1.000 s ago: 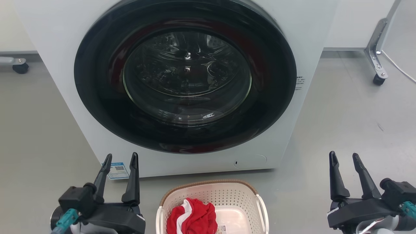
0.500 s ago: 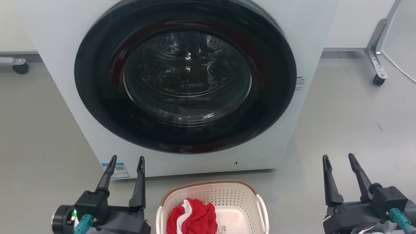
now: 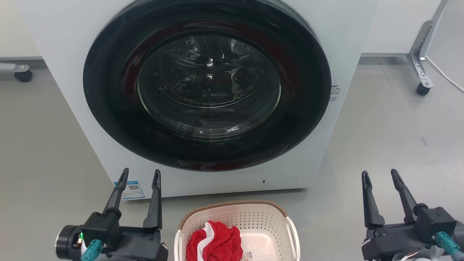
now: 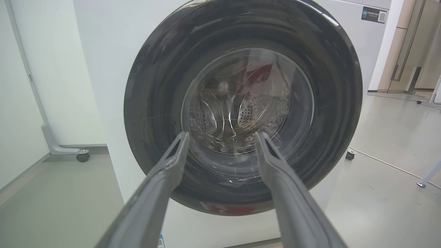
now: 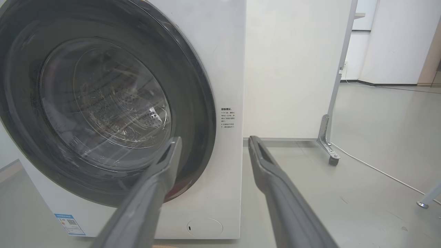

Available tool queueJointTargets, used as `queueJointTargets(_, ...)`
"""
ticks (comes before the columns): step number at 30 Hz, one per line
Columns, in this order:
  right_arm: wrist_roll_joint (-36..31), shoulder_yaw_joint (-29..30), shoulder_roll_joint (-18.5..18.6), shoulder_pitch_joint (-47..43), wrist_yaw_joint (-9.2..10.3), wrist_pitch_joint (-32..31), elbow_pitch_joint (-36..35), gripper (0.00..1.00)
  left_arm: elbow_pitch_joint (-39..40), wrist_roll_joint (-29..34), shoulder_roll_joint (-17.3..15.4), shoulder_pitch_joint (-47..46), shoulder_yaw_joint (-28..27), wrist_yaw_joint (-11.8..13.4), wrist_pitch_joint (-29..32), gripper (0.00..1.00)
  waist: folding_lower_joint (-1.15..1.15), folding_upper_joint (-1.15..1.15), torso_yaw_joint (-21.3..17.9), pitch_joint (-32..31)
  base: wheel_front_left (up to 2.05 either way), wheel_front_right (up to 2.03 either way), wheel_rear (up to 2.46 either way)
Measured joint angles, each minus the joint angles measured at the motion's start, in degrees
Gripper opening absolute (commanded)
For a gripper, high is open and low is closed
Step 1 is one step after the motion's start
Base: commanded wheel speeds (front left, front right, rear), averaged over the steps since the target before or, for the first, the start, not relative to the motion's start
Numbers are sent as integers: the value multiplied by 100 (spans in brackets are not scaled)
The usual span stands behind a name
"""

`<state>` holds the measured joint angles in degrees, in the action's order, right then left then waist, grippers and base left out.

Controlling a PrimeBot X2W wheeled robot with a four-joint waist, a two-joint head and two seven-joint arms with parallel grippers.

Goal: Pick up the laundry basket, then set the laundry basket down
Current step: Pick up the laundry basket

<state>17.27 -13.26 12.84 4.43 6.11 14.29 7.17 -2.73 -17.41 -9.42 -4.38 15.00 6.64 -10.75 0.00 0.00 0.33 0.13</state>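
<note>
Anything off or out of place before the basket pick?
Nothing stands out. The laundry basket sits upright on the floor in front of the washer, with a red-and-white garment bunched inside. The washer's door is shut. The left gripper and right gripper are open and empty.

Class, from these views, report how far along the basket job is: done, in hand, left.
Done: nothing; the laundry basket sits untouched before the washer. In hand: the left end effector and right end effector hover open either side of it. Left: grasp, lift, set down.
</note>
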Motion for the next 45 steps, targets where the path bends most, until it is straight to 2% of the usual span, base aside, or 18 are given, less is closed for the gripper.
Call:
queueJointTargets(16,1,0,0,0,0,0,-1,100,-30,-1,38,14,-29,16,65,100,0,0,0,21,0,0,0)
queueJointTargets(34,10,7,0,0,-1,1,33,100,-174,-15,86,123,-131,42,401,100,0,0,37,65,0,0,0)
queueJointTargets(45,15,-10,1,14,-7,-9,-56,100,13,2,115,130,-164,43,459,100,0,0,74,375,0,0,0)
